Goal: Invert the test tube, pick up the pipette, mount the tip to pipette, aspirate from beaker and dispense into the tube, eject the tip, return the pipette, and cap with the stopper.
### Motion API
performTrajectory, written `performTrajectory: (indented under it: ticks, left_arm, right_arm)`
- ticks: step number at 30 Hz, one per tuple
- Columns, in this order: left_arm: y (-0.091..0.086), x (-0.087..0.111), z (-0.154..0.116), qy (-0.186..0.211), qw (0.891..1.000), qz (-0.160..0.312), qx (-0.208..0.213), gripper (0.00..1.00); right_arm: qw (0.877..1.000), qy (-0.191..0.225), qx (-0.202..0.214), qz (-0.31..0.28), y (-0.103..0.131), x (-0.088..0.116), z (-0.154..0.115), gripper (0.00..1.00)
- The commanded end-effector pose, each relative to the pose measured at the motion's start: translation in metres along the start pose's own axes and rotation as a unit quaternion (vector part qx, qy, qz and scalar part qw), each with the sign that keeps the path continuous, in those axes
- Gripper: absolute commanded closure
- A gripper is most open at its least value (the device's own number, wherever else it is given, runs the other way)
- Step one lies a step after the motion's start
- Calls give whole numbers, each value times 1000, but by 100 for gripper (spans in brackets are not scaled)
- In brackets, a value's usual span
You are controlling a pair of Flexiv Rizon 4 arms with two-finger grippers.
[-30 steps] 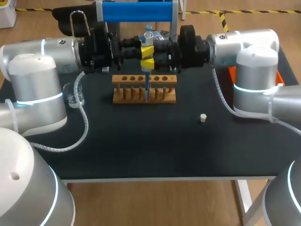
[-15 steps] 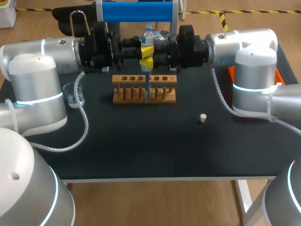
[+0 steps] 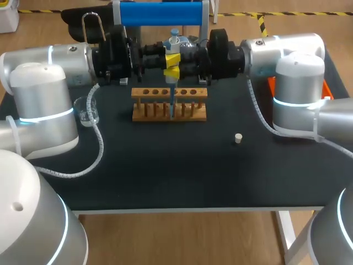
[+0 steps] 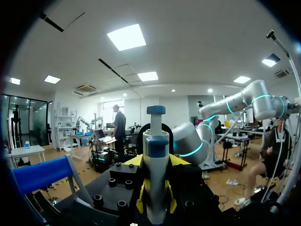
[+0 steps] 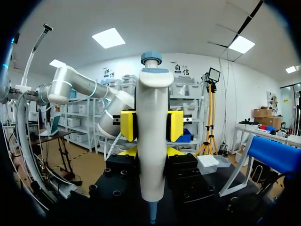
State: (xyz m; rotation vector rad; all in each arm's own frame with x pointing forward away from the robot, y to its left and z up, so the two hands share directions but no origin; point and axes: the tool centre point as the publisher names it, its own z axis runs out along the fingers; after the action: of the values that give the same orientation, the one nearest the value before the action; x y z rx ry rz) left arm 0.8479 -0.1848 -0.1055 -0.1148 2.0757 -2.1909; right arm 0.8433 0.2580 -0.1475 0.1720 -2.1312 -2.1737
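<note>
Fingers, left (image 5: 128, 125): closed on the pipette (image 5: 151, 141) from two sides. Right fingers (image 5: 126, 153): clamped on the same barrel from the opposite direction. The pipette stands upright between both pairs, plunger above them. Its blue tip (image 3: 172, 102) hangs below them in the air, clear of the wooden rack (image 3: 190, 93) on the bench (image 3: 165, 165). Compared with one second ago, the right fingers have closed, and the pipette is unmoved.

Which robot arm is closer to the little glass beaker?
Left. The left arm stands close beside the beaker; the right arm is far off on the other side, past the rack.
</note>
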Motion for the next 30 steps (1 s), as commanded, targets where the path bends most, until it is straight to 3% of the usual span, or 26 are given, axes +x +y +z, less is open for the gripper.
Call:
performTrajectory:
  ticks: [1,6,7,8,9,30]
  left_arm:
    - [1,1,0,0,1000,0,0,100]
    - [1,1,0,0,1000,0,0,100]
    - [1,1,0,0,1000,0,0,88]
    - [1,1,0,0,1000,0,0,16]
    - [1,1,0,0,1000,0,0,0]
    - [1,1,0,0,1000,0,0,0]
  right_arm:
    - [1000,1,-1,0,0,-1,-1,100]
    - [1000,4,-1,0,0,-1,-1,100]
    - [1000,5,-1,0,0,0,-1,100]
    - [1000,5,-1,1,0,0,-1,100]
    - [1000,6,-1,1,0,0,-1,100]
    - [999,43,19,-8,-6,6,-37,100]
